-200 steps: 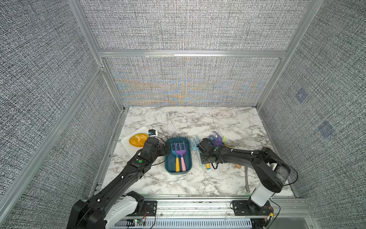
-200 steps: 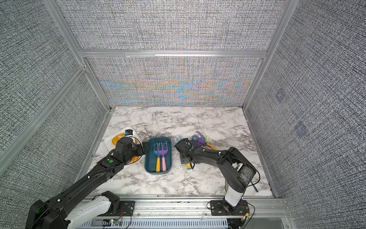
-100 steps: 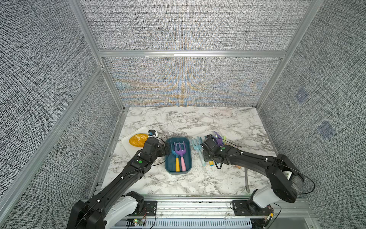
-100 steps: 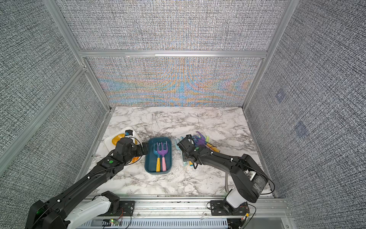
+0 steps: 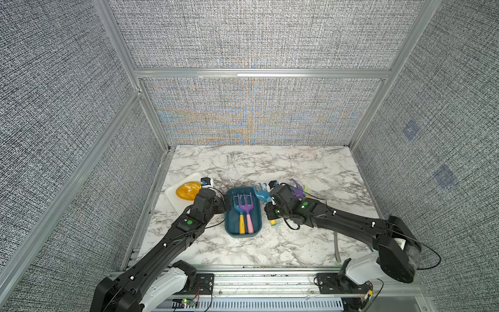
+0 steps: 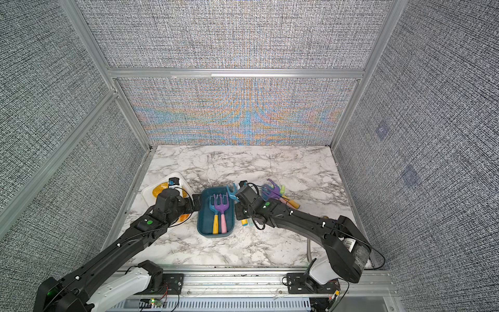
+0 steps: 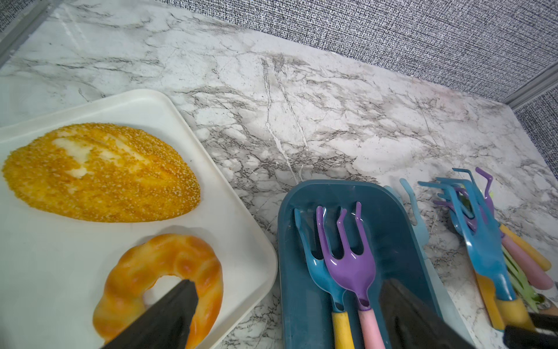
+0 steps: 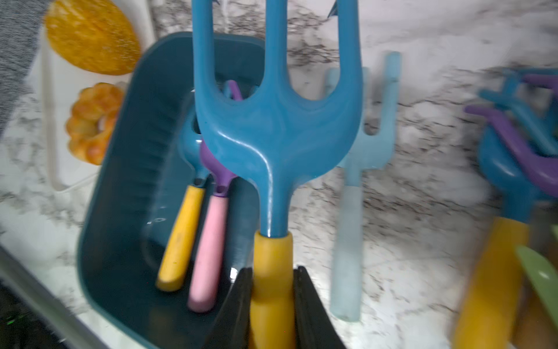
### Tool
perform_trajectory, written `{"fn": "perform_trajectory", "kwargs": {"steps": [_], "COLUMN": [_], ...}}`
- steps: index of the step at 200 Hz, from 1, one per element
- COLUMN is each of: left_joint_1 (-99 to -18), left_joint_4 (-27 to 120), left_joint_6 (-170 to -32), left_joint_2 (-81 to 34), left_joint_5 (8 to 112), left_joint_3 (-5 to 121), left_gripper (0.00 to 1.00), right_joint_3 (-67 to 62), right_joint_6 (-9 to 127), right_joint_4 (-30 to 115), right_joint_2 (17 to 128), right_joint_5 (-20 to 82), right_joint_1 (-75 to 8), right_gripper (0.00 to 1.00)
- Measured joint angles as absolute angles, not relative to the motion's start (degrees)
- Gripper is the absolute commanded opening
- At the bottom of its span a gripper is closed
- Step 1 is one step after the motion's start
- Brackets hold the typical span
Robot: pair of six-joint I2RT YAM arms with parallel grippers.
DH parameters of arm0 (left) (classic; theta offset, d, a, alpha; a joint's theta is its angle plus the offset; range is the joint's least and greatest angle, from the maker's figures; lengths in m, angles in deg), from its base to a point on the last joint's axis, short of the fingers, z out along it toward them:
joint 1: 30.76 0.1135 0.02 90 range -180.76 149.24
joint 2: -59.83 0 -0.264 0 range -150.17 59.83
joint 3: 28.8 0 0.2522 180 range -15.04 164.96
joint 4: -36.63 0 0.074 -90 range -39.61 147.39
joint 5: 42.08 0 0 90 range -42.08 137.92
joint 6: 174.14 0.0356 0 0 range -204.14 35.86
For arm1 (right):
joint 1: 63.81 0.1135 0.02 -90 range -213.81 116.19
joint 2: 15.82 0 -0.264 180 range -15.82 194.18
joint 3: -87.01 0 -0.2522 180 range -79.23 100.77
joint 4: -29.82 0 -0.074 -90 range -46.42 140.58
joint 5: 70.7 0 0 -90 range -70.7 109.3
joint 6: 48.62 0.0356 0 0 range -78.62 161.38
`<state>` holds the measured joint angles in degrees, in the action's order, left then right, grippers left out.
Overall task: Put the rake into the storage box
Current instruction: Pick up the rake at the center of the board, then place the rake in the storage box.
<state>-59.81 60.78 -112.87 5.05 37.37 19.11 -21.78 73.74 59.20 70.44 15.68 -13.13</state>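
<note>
Rake [image 8: 277,130] w/ blue head & yellow handle is in the right gripper [image 8: 271,272]. The jaws are clamped on the handle from both sides, and the head sticks straight out ahead of them. In both top views its tines show just beside the far right-hand corner of the storage box [image 5: 243,235]. It looks lifted clear of the marble table [image 5: 270,167], though I can't be sure.

Key relation: the rake's long axis runs approx parallel to the box's long axis, tines toward the back wall, handle toward the robot. The box lies to the robot's left of it. In the right wrist view the head already overlaps the box's nearer long wall. So prob. a short sideways shift left, no turn, then lower & release.

Two rakes [image 7: 341,266] already lie side by side in the box on that same axis. The free strip seems to be on the side facing the right arm.

Left gripper [image 7: 288,284] hovers at the box's opposite long side, jaws wide apart & empty. One finger shows against the white tray [image 7: 45,256], the other against the box. The right arm is nearer and has the rake, so the move is its own.

A pale blue rake [image 8: 350,211] lies on the table just beside the box, under the held one. A pile of rakes [image 7: 483,229] sits further right.
</note>
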Motion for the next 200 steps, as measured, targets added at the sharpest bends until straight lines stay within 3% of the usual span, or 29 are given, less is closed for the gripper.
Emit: {"fn": "perform_trajectory", "kwargs": {"steps": [79,200], "left_joint_1": [-59.8,-59.8], "left_joint_4": [61.0,62.4], "left_joint_6": [-112.9,-112.9], "left_joint_2": [7.0,9.6], "left_joint_5": [36.7,35.9], "left_joint_3": [18.9,18.5], "left_gripper": [0.99,0.99], "right_joint_3": [-20.6,-18.9], "right_joint_6": [84.3,99.8], "right_joint_4": [45.1,38.6], "right_joint_2": [78.4,86.4], "right_joint_5": [27.2,17.5], "right_joint_1": [-10.8,-4.9], "right_gripper": [0.11,0.10]}}
